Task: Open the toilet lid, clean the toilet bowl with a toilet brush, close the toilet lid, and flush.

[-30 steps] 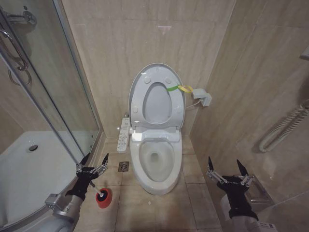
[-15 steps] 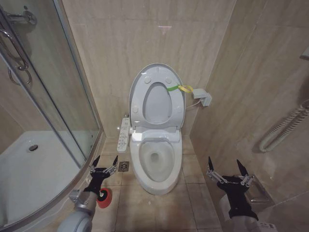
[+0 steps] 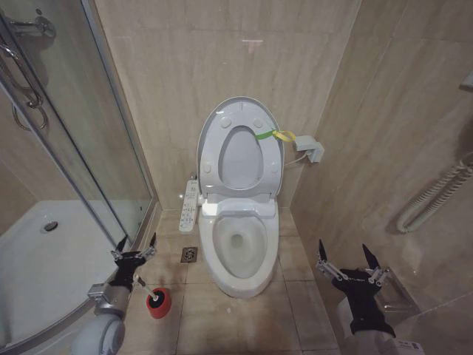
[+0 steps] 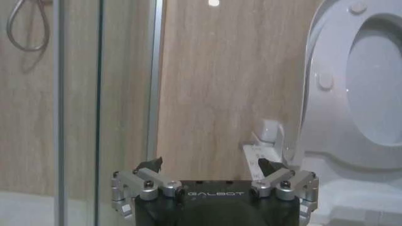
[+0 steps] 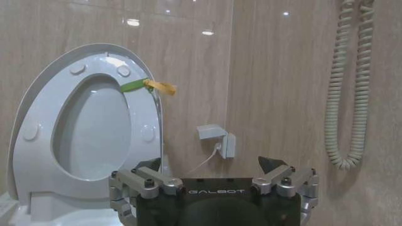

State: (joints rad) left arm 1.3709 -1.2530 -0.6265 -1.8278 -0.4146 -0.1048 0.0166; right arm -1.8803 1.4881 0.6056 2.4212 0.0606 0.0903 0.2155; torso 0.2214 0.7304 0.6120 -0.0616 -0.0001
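Left end effector hangs open above toilet brush; right end effector open.

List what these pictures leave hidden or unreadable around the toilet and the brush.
- Toilet brush: in the head view its bristle head sits inside the red holder cup, so its state cannot be judged.
- Button panel: labels too small to read in the head view; in the left wrist view the left gripper partly covers it.
- Toilet bowl: cleanliness too small to judge.
- Toilet lid: lower edge partly covered by the right gripper in the right wrist view.
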